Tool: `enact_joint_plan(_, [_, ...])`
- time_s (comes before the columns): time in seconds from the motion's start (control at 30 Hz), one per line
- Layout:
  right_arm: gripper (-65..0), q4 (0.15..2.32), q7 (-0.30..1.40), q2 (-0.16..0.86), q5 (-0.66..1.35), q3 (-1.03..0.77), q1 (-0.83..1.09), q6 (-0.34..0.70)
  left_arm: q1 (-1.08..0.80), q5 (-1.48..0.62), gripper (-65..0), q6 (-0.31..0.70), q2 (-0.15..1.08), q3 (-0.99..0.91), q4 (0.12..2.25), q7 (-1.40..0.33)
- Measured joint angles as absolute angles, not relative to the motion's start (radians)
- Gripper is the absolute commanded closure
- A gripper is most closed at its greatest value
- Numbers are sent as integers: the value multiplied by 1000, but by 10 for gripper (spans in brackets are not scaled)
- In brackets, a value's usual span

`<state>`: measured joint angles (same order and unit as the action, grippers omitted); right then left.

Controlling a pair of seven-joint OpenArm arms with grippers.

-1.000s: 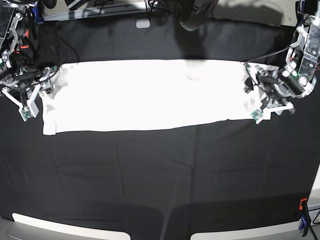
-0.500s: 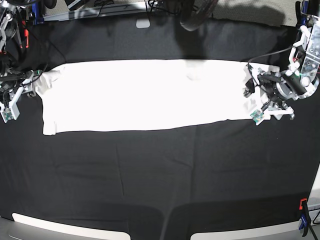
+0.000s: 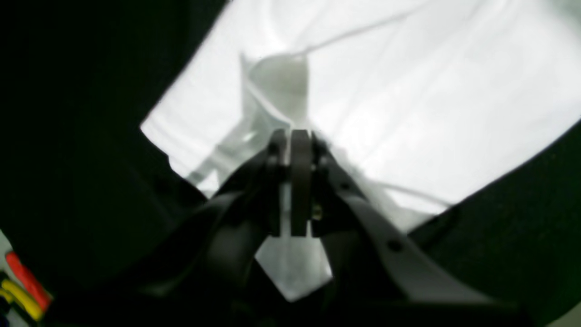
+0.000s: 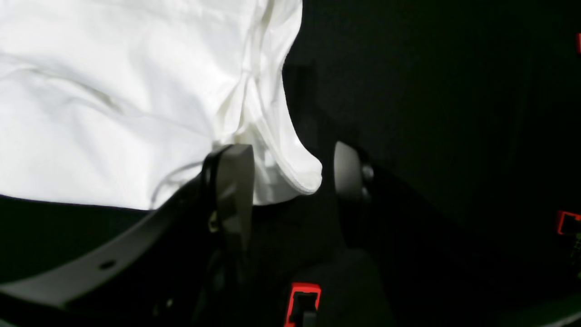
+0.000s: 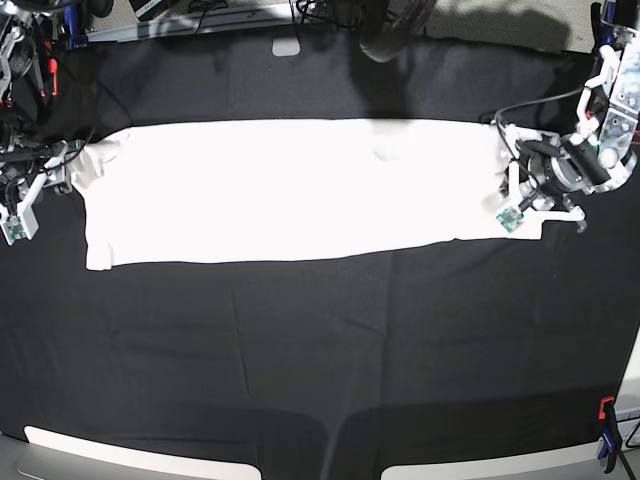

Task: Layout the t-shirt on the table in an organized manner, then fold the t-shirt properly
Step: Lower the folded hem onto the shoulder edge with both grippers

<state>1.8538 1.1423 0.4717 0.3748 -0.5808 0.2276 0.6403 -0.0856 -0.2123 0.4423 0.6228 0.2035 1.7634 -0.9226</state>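
The white t-shirt (image 5: 290,190) lies as a long flat band across the black table (image 5: 320,350). At the shirt's right end in the base view, my left gripper (image 5: 512,190) is shut on the cloth. The left wrist view shows its closed fingertips (image 3: 290,141) pinching a raised fold of the t-shirt (image 3: 408,91). My right gripper (image 5: 68,172) sits at the shirt's left end. In the right wrist view it stands open (image 4: 290,175), with a bunched corner of the t-shirt (image 4: 91,91) hanging between its fingers (image 4: 236,181) and not clamped.
A red and blue clamp (image 5: 606,440) sits at the table's front right edge. A small white object (image 5: 286,47) and a dark rounded thing (image 5: 385,35) lie at the far edge. Pale panels (image 5: 130,455) border the front. Cables trail by both arms.
My left gripper has closed on the shirt's right end. The right arm drew back to the shirt's left edge and then held still, jaws unchanged.
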Motion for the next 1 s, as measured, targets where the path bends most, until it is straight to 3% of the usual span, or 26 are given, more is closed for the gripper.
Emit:
enact_joint_plan(0.53, [-281, 1854, 1143, 471, 375, -581, 228, 640, -90, -213, 0, 439, 623, 204, 1768, -1079])
enact_joint_plan(0.83, [-281, 1854, 1142, 471, 375, -581, 228, 640, -191, -213, 0, 443, 625, 204, 1923, -1077])
enact_joint_plan(1.0, [-281, 1854, 1140, 471, 375, -581, 228, 640, -207, -213, 0, 429, 683, 204, 1955, -1079])
